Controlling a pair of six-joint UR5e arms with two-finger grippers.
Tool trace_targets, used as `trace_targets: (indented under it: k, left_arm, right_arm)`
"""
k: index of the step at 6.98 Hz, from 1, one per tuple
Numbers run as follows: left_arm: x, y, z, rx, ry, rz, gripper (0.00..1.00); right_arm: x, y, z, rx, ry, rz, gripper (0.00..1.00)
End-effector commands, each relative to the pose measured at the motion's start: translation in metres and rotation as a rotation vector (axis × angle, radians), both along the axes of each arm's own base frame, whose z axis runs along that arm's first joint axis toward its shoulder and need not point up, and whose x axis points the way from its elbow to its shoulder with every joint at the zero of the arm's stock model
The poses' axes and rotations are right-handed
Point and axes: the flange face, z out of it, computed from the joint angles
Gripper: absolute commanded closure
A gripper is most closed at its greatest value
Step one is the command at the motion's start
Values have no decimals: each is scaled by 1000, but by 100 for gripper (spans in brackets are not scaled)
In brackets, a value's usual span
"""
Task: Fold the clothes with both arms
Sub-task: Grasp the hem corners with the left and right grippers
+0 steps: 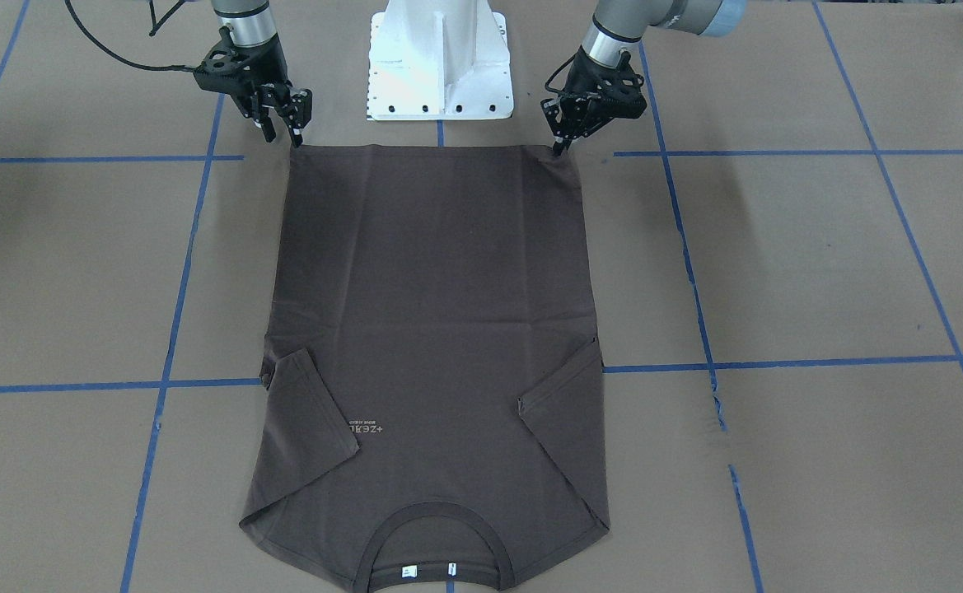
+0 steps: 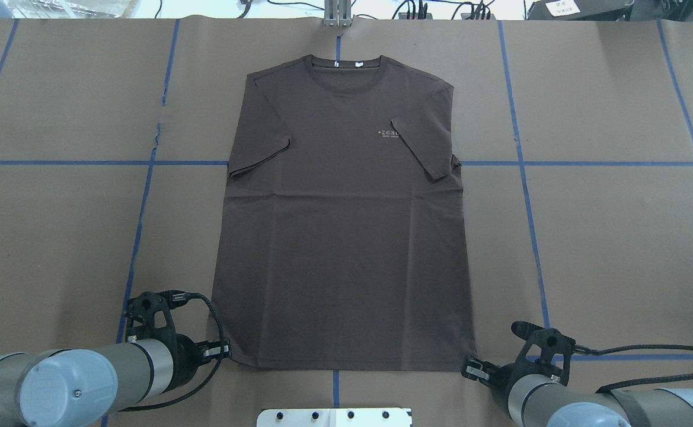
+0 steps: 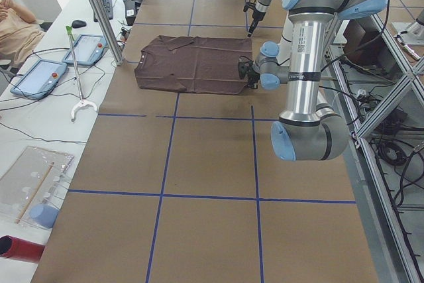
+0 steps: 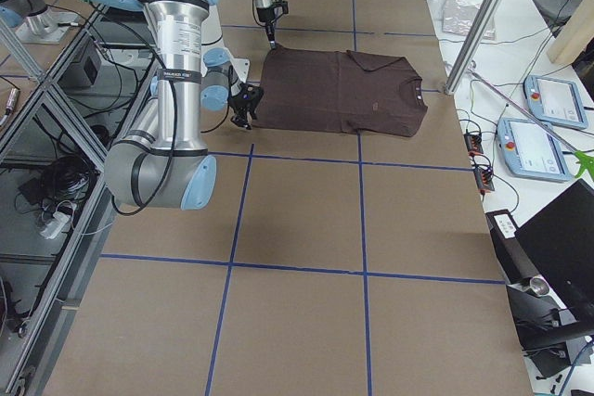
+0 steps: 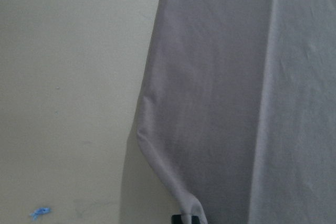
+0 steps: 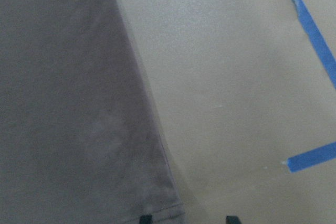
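The dark brown T-shirt lies flat and face up on the brown table. Its collar is at the far side, both sleeves are folded inward, and the hem is nearest the robot. My left gripper is at the hem's left corner. In the left wrist view it is shut on that corner, and the cloth rises to it. My right gripper is at the hem's right corner. In the right wrist view its fingertips stand apart, with the corner of the T-shirt between them.
The white pedestal base stands just behind the hem, between the arms. Blue tape lines cross the brown table. An operators' bench with tablets and a metal post lies beyond the collar side.
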Motion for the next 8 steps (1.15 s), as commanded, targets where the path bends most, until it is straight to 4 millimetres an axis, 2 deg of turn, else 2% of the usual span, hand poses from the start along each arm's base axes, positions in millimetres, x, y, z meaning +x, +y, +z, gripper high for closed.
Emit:
trace_targets:
  k: [1,2,3,4,5,8]
  left_arm:
    - [0,0,0,1,0,0,100]
    - [0,-1,-1,3,1,-1,100]
    - [-1,-2,-1,3,1,-3,100]
    - [-1,-3,-1,3,1,-4,100]
    - [-1,-3,-1,3,1,-4,100]
    - [-2,-5,-2,5,2,-7,100]
  right_arm:
    - [-14,1,0,-1,-1,-1,45]
    - [-14,1,0,-1,1,-1,45]
    - [-15,1,0,0,1,0,56]
    - [-15,1,-1,0,-1,0,89]
    - [-15,0,-2,0,-2,2,100]
    - [-12,-3,-3,1,-3,6,100]
